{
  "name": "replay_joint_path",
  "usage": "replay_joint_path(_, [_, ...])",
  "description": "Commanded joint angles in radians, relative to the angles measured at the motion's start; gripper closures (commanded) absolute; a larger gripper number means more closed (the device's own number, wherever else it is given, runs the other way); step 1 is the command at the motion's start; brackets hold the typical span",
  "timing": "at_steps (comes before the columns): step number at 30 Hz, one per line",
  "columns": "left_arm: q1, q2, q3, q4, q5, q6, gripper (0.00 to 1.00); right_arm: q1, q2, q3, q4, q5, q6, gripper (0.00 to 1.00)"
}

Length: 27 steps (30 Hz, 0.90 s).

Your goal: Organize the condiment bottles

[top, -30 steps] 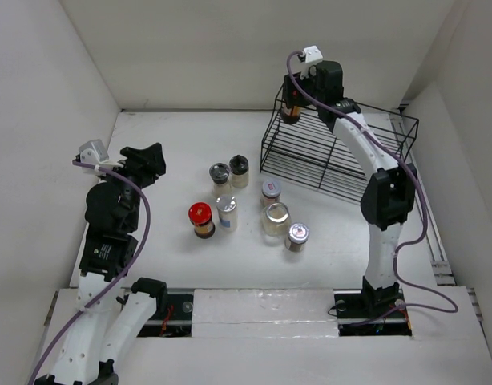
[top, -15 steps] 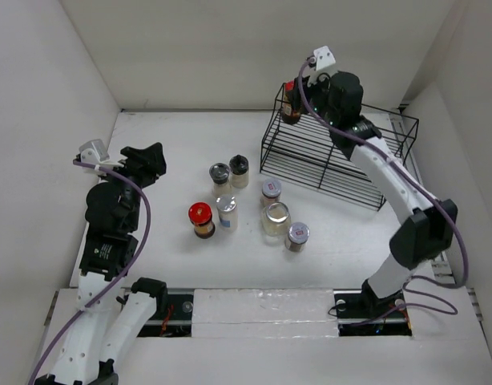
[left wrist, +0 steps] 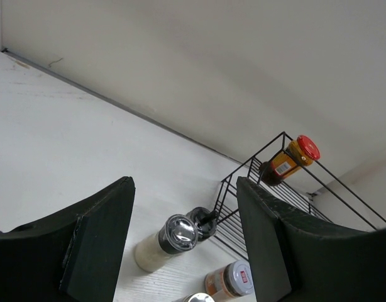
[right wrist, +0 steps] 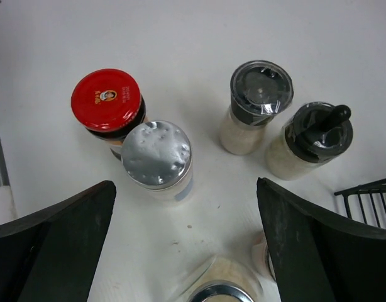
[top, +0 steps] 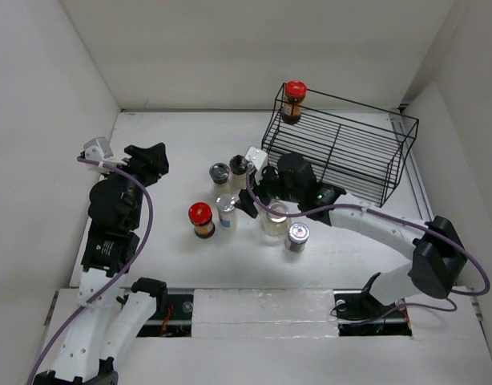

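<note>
Let go of the dark jar with the red lid (top: pixel 293 101) and left it upright at the far left corner of the wire rack (top: pixel 342 152), in the far right part of the desk. Then brought the right gripper (right wrist: pixel 184 189) away from the rack and down to the middle of the desk, low over the jars waiting there. Held its jaws wide apart, with nothing between them.

Saw through the right wrist camera a jar with a silver lid (right wrist: pixel 156 154) almost under the gripper, touching or nearly touching a second red-lidded jar (right wrist: pixel 107 100) on the side of the left edge. Farther toward the far edge, found a shaker with a grey cap (right wrist: pixel 259 94) and a shaker with a black spout cap (right wrist: pixel 319 129), close together. Toward the near edge, noticed also a clear jar (top: pixel 276 218) and a small jar with a shiny cap (top: pixel 297 236), just beside each other.

Hardly moved the left gripper (left wrist: pixel 184 189): only shifted it a little near the left edge of the desk, jaws apart and empty, well away from all the jars.

Judged from this: one jar stored, the rest not yet on the rack. Probably aimed next at the jar with a silver lid, being the nearest to the open jaws. Needed care there, because of the second red-lidded jar standing so close; easy to knock it over with one finger during the descent.
</note>
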Motion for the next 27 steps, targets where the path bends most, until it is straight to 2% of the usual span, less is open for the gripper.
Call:
replay_joint_path(1, [0.003,0.009,0.0,0.044,0.01,0.012,0.38,0.009,0.006,0.014,0.017,-0.01,-0.038,0.01])
replay_joint_path(10, [0.003,-0.003,0.0,0.054,0.03,0.012,0.38,0.076,0.221,0.149,0.003,-0.006,-0.047,0.01])
replay_joint_path(13, [0.003,0.006,0.0,0.041,0.03,0.012,0.38,0.085,0.269,0.167,0.062,-0.005,-0.018,0.01])
replay_joint_path(14, [0.003,0.006,0.0,0.041,0.03,0.012,0.38,0.085,0.269,0.167,0.082,0.005,-0.009,0.08])
replay_joint_path(15, [0.003,0.006,0.0,0.041,0.03,0.012,0.38,0.085,0.282,0.167,0.111,0.005,0.0,0.26])
replay_joint_path(18, [0.003,-0.003,0.0,0.052,0.019,0.012,0.38,0.085,0.264,0.158,0.112,0.08,0.012,0.52])
replay_joint_path(23, [0.003,-0.003,0.0,0.055,0.039,0.021,0.38,0.033,0.013,0.146,0.112,0.18,0.022,0.54])
replay_joint_path(27, [0.003,0.02,0.0,0.046,0.039,0.021,0.38,-0.094,-0.115,0.157,0.196,0.281,0.046,0.55])
